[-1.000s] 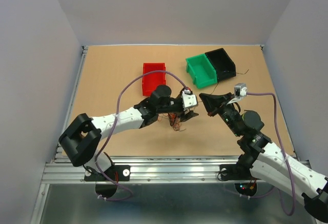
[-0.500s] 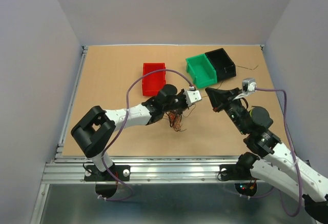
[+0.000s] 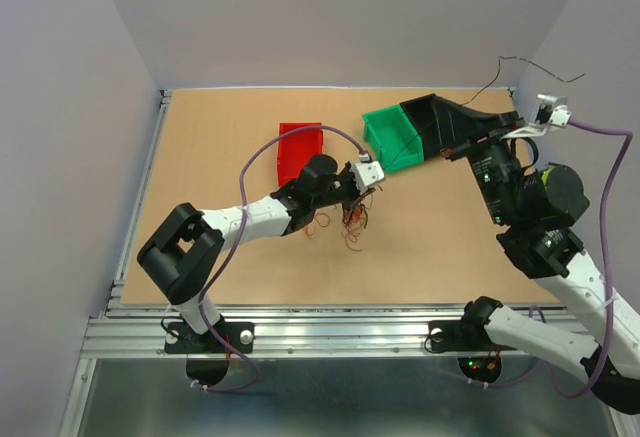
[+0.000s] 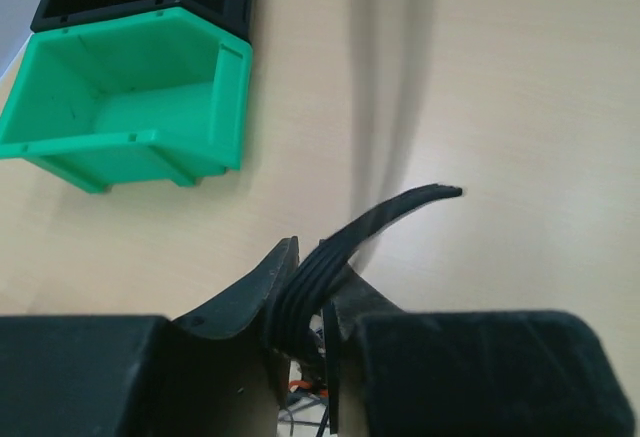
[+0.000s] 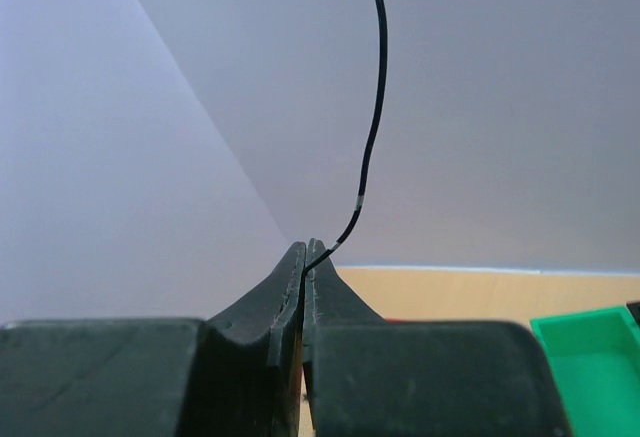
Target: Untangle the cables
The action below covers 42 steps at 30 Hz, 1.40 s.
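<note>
Near the middle of the tan surface (image 3: pixel 220 157), the left hand (image 4: pixel 305 287) was clamped on a black ribbed strand of the cables (image 3: pixel 352 225). The bunch trailed just toward 6 o'clock of it. The right hand (image 5: pixel 305 255), raised toward 2 o'clock, was pinched closed on a thin black wire (image 5: pixel 372 117) whose free length stood up against the wall. Whether that wire joined the bunch could not be told from above. If it did, a harder pull might drag the whole knot up or tighten it. The thin wire could also slide out of the flat fingertips, and the left hold, on one strand only, might let the rest drop.
</note>
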Each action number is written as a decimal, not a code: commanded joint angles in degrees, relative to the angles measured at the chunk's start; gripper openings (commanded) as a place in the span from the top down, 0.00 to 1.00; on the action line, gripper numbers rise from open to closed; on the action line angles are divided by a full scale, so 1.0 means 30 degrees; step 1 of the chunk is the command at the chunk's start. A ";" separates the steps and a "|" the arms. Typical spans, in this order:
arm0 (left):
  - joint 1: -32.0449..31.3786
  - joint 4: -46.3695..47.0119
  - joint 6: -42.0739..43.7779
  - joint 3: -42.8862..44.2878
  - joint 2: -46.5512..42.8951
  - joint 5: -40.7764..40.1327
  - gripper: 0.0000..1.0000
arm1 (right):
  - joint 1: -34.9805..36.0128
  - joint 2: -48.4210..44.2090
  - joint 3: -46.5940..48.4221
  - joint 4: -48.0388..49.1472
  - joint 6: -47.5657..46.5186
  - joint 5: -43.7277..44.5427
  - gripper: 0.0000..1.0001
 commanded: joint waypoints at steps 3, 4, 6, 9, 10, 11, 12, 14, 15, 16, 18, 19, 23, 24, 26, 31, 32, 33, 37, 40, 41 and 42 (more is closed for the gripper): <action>0.0660 -0.0141 -0.0814 0.1278 0.0754 0.1026 0.75 | 0.0093 0.0897 0.4264 0.0958 -0.0639 0.1813 0.99; 0.0777 -0.0228 -0.0931 0.1395 0.0929 0.1143 0.75 | 0.0093 0.1014 0.4588 0.0987 -0.0669 0.1901 0.99; 0.0982 -0.0521 -0.1195 0.1776 0.1486 0.1552 0.75 | 0.0093 0.1366 0.5438 0.1162 -0.0844 0.2282 0.99; 0.1217 -0.1107 -0.1459 0.2478 0.2394 0.1963 0.75 | 0.0093 0.1776 0.6318 0.1484 -0.1254 0.2751 0.99; 0.1247 -0.1398 -0.1518 0.2857 0.2599 0.2080 0.75 | 0.0093 0.1806 0.6493 0.1572 -0.1371 0.2897 1.00; 0.1276 -0.1517 -0.1634 0.3006 0.2833 0.2226 0.75 | 0.0093 0.1864 0.6756 0.1689 -0.1604 0.2985 0.99; 0.1276 -0.1692 -0.1664 0.3182 0.3213 0.2315 0.75 | 0.0093 0.1952 0.6846 0.1951 -0.1693 0.3218 1.00; 0.1306 -0.2072 -0.1694 0.3591 0.3769 0.2491 0.75 | 0.0093 0.1924 0.6877 0.2535 -0.1986 0.3424 1.00; 0.1306 -0.2191 -0.1723 0.3739 0.3976 0.2520 0.75 | 0.0093 0.1895 0.6760 0.2946 -0.2103 0.3484 0.99; 0.1306 -0.2337 -0.1752 0.3885 0.4123 0.2521 0.75 | 0.0093 0.1836 0.6730 0.3182 -0.2191 0.3542 0.99; 0.1306 -0.2776 -0.1840 0.4382 0.4736 0.2521 0.76 | 0.0093 0.1719 0.6729 0.3737 -0.2426 0.3863 0.99; 0.1335 -0.3126 -0.1927 0.4733 0.4972 0.2521 0.78 | 0.0093 0.1689 0.6758 0.3857 -0.2659 0.3981 0.99; 0.1335 -0.4033 -0.2162 0.5669 0.5998 0.2462 0.82 | 0.0093 0.1456 0.6613 0.4705 -0.3012 0.4391 0.99; 0.1364 -0.4241 -0.2250 0.5877 0.6435 0.2375 0.82 | 0.0093 0.1252 0.6525 0.5230 -0.3158 0.4682 0.99; 0.1452 -0.4973 -0.2572 0.6577 0.6905 0.2461 0.83 | 0.0093 0.0871 0.6349 0.5673 -0.3304 0.4977 1.00; 0.2358 -0.5298 -0.3509 0.7167 0.7582 0.3808 0.75 | 0.0093 0.0256 0.6290 0.6231 -0.3569 0.5534 0.99; 0.2505 -0.5297 -0.3626 0.7226 0.7582 0.3984 0.74 | 0.0093 0.0109 0.6232 0.6260 -0.3714 0.5564 0.99; 0.2681 -0.5297 -0.3831 0.7226 0.7466 0.4015 0.73 | 0.0122 -0.0125 0.6115 0.6348 -0.3774 0.5651 0.99; 0.2887 -0.5501 -0.4096 0.7401 0.7551 0.3518 0.73 | 0.0093 -0.0798 0.5705 0.6845 -0.4184 0.6149 1.00; 0.3063 -0.5822 -0.4388 0.7810 0.7903 0.3341 0.73 | 0.0093 -0.1209 0.5587 0.7109 -0.4389 0.6355 1.00; 0.3121 -0.5912 -0.4476 0.7899 0.7991 0.3341 0.73 | 0.0122 -0.1356 0.5558 0.7139 -0.4390 0.6384 1.00; 0.3180 -0.6029 -0.4506 0.8016 0.8079 0.3399 0.73 | 0.0093 -0.1445 0.5558 0.7197 -0.4419 0.6414 0.99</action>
